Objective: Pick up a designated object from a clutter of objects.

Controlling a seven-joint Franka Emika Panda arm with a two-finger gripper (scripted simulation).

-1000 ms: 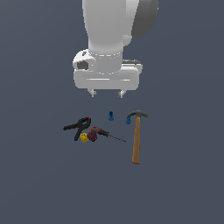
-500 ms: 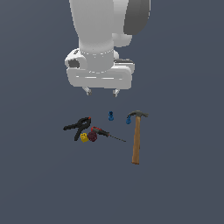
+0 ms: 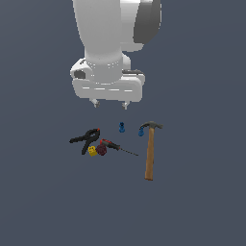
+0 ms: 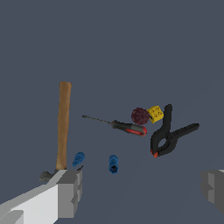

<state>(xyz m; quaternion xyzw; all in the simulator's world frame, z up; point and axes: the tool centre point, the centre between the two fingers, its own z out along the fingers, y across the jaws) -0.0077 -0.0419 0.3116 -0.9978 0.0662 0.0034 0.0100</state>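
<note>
The designated object, a black spring clamp (image 3: 85, 140) (image 4: 168, 134) with splayed handles and red-orange jaw tips, lies flat at the exterior view's left end of the clutter of objects. A yellow piece (image 3: 92, 151) and a maroon piece (image 3: 101, 150) touch or nearly touch it, with a thin screwdriver (image 3: 116, 146) beside them. My gripper (image 3: 110, 103) hangs well above the clutter, open and empty, its two fingertips (image 4: 70, 192) wide apart. The clamp sits below and toward the exterior view's left of the gripper.
A wooden-handled hammer (image 3: 150, 153) lies toward the exterior view's right, a small blue piece (image 3: 141, 131) by its head. Another blue piece (image 3: 122, 127) sits under the gripper. All rest on a plain dark grey surface (image 3: 202, 202).
The arm has shifted toward the exterior view's left over the last second. The fingers stay open, and the objects have not moved.
</note>
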